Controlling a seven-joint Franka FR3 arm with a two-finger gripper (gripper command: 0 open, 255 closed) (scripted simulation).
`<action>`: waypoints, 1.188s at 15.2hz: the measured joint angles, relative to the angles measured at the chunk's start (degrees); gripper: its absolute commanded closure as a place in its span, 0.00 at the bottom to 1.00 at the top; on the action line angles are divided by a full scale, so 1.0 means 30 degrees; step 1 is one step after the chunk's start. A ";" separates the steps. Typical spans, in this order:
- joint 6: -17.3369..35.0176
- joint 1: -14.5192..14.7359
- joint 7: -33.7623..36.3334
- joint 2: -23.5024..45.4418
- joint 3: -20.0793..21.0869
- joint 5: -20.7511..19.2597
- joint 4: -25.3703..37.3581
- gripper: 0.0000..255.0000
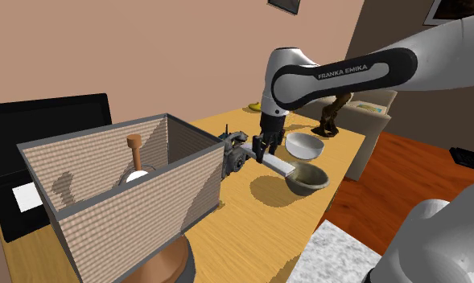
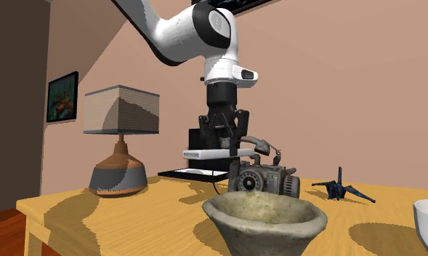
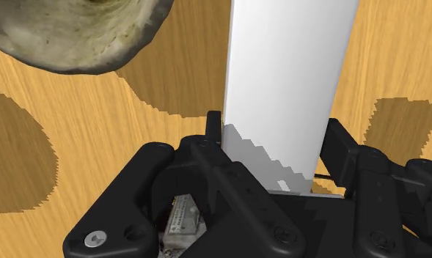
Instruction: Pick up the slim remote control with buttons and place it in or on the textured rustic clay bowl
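My black gripper [image 1: 265,151] is shut on a slim white remote [image 1: 280,166], held level above the wooden table [image 1: 251,233]. The remote's free end points towards the rough, greyish clay bowl [image 1: 307,178] that stands on the table beside it. In the second exterior view the gripper [image 2: 224,142] hangs straight down and the remote [image 2: 205,154] sticks out sideways, well behind the clay bowl [image 2: 263,218]. In the wrist view both fingers [image 3: 215,133] clasp the remote [image 3: 287,80] by its long edges, and the clay bowl [image 3: 75,29] lies beyond and to one side of it.
A smooth white bowl [image 1: 305,145] stands just behind the clay one. An old grey camera [image 2: 263,178] sits under the gripper, with a small blue toy creature [image 2: 343,190] near it. A big table lamp [image 1: 122,185] takes up the near end. Behind the lamp is a black screen [image 1: 34,137].
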 measured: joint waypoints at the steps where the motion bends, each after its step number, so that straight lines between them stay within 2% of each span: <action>1: -0.0334 -0.0009 -0.0032 -0.0136 -0.0023 0.0002 0.0201 1.00; 5: -0.1149 -0.0084 -0.0231 -0.0456 -0.0167 -0.0028 0.0693 1.00; 13: -0.1860 -0.1368 -0.3250 -0.3819 -0.2418 -0.1010 -0.1901 1.00; 18: -0.1892 -0.2091 -0.4731 -0.4932 -0.3604 -0.1741 -0.2921 1.00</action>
